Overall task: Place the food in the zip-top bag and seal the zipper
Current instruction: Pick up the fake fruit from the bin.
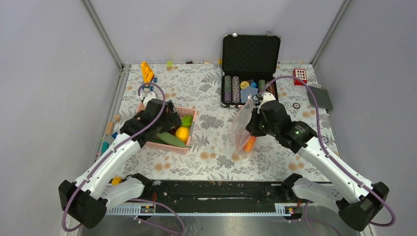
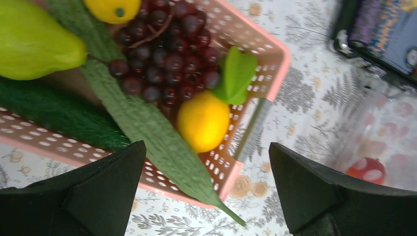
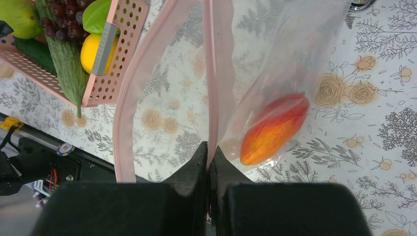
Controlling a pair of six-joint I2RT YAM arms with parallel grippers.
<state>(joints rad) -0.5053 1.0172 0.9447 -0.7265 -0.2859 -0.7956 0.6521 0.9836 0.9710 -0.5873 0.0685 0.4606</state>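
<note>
Pinching zipper (image 3: 212, 73), right tool (image 3: 208, 152), zip-top bag (image 3: 280, 44) upright, mango (image 3: 275, 129) slanting inside.

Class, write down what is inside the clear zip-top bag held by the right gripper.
One red-orange mango lies inside the zip-top bag, visible through the plastic. The right gripper covers the bag's near edge; that part is hidden.

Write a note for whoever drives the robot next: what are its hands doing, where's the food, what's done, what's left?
Left gripper: open, over the pink basket, holding nothing.
Right gripper: shut on the zip-top bag at its edge, holding it up with the mouth open.
Done: mango is in the bag.
To do: citrus, grapes, cucumber and leafy piece are in the basket. Bag them, then seal the zipper.
</note>
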